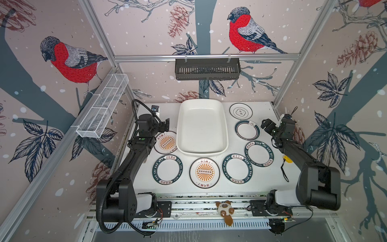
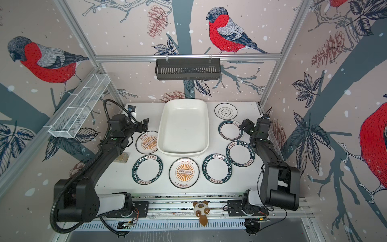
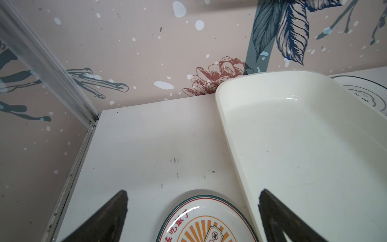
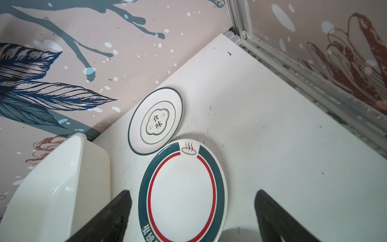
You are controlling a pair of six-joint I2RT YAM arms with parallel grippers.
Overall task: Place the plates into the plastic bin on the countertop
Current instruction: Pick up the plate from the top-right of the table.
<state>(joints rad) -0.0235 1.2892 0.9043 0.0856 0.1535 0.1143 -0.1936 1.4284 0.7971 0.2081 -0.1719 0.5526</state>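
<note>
Seven plates lie on the countertop (image 1: 270, 178) and none is in the plastic bin (image 1: 202, 125) yet; the tub sits bare, upper centre in both top views. So this is the opening pick, at the approach stage.

The left gripper (image 3: 193, 192) hangs spread wide and empty. In the left wrist view its fingers straddle the far edge of the sunburst plate (image 3: 207, 222) at the bottom of the frame. That plate lies hard against the bin's wall, touching it or tucked under the rim; I can't tell which.

The right gripper (image 4: 192, 192) is also spread with nothing in it. It is poised over the green-and-red ringed plate (image 4: 182, 188), lower centre of the right wrist view, with the thin-ringed plate (image 4: 156, 120) just beside it, higher in the frame.

Four more wait in an arc below the bin, a second sunburst plate (image 1: 204, 172) in the middle.

Next, as I read it: drop onto a rim and work one finger under the lip, since flat plates offer little bite. Then close, lift, and clear the bin's rolled rim. The crowded sunburst one looks awkward.
</note>
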